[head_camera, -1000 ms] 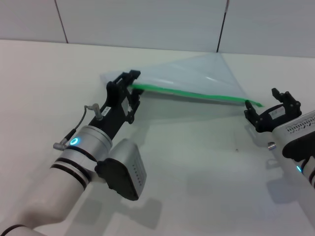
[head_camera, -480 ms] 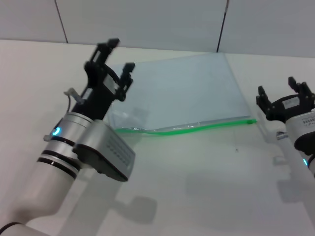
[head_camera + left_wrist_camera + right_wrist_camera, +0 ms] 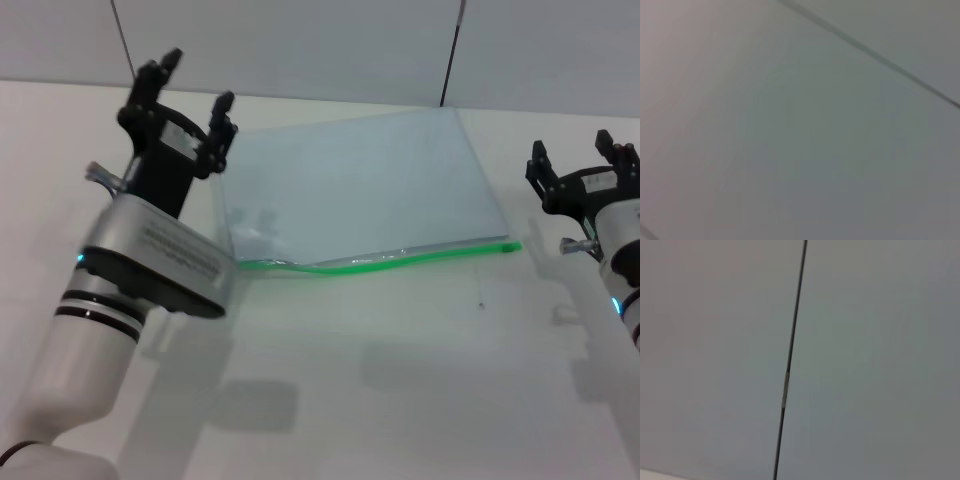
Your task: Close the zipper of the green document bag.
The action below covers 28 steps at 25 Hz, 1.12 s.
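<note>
The green document bag (image 3: 360, 190) lies flat on the white table, a translucent pale blue-grey pouch. Its zipper (image 3: 380, 262) is the bright green strip along the near edge, slightly wavy, ending at the right corner by a small green tab (image 3: 512, 246). My left gripper (image 3: 190, 88) is raised above the bag's far left corner, open and holding nothing. Held up to the right of the bag, my right gripper (image 3: 585, 160) is open and empty too. Both wrist views show only grey wall panels.
The white table (image 3: 400, 380) spreads in front of the bag. Grey wall panels (image 3: 300, 45) with dark seams stand behind it. My left forearm (image 3: 130, 290) rises over the table's left side.
My left gripper has let go of the bag's left end and risen up and to the left. The bag has dropped flat on the table. My right gripper has lifted away to the right.
</note>
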Each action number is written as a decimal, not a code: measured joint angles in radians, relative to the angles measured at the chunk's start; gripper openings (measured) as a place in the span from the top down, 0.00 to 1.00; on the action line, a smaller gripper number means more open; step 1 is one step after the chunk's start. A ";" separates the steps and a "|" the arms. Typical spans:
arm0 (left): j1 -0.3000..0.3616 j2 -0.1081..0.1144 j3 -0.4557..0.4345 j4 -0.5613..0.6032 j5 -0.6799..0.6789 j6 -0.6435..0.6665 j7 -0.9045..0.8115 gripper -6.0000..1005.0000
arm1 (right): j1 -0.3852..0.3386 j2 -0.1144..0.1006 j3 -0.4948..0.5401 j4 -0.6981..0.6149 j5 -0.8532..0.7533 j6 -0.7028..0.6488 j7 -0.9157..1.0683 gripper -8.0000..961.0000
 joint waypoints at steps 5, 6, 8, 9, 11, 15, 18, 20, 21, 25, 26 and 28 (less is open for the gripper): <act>-0.015 0.003 0.000 -0.004 -0.092 -0.028 -0.181 0.30 | 0.018 0.000 -0.003 -0.016 0.039 0.008 0.016 0.21; -0.019 0.004 0.000 -0.005 -0.107 -0.029 -0.214 0.30 | 0.022 0.001 -0.003 -0.017 0.041 0.010 0.023 0.21; -0.030 0.005 -0.005 -0.007 -0.143 -0.030 -0.286 0.30 | 0.029 0.001 -0.005 -0.017 0.047 0.012 0.043 0.21; -0.032 0.005 -0.013 -0.007 -0.153 -0.030 -0.315 0.30 | 0.032 0.001 -0.006 -0.019 0.050 0.012 0.057 0.21; -0.034 0.005 -0.032 -0.007 -0.162 -0.030 -0.361 0.30 | 0.036 0.002 -0.006 -0.020 0.055 0.012 0.090 0.21; -0.035 0.007 -0.060 -0.020 -0.167 -0.022 -0.493 0.30 | 0.053 0.001 -0.005 -0.019 0.055 0.011 0.143 0.21; -0.036 0.009 -0.061 -0.042 -0.167 -0.020 -0.567 0.30 | 0.063 0.002 -0.005 -0.015 0.055 0.006 0.158 0.21; -0.036 0.009 -0.062 -0.052 -0.168 -0.015 -0.600 0.30 | 0.066 0.002 -0.005 -0.014 0.055 0.004 0.161 0.21; -0.036 0.009 -0.062 -0.055 -0.168 -0.012 -0.614 0.30 | 0.067 0.002 -0.005 -0.014 0.055 0.003 0.162 0.21; -0.036 0.009 -0.063 -0.058 -0.168 -0.008 -0.636 0.30 | 0.067 0.001 -0.006 -0.014 0.056 0.003 0.163 0.21; -0.036 0.009 -0.062 -0.058 -0.168 -0.008 -0.637 0.30 | 0.068 0.001 -0.006 -0.013 0.056 0.003 0.164 0.21; -0.036 0.009 -0.062 -0.058 -0.168 -0.006 -0.638 0.30 | 0.071 0.000 -0.006 -0.010 0.056 0.003 0.164 0.21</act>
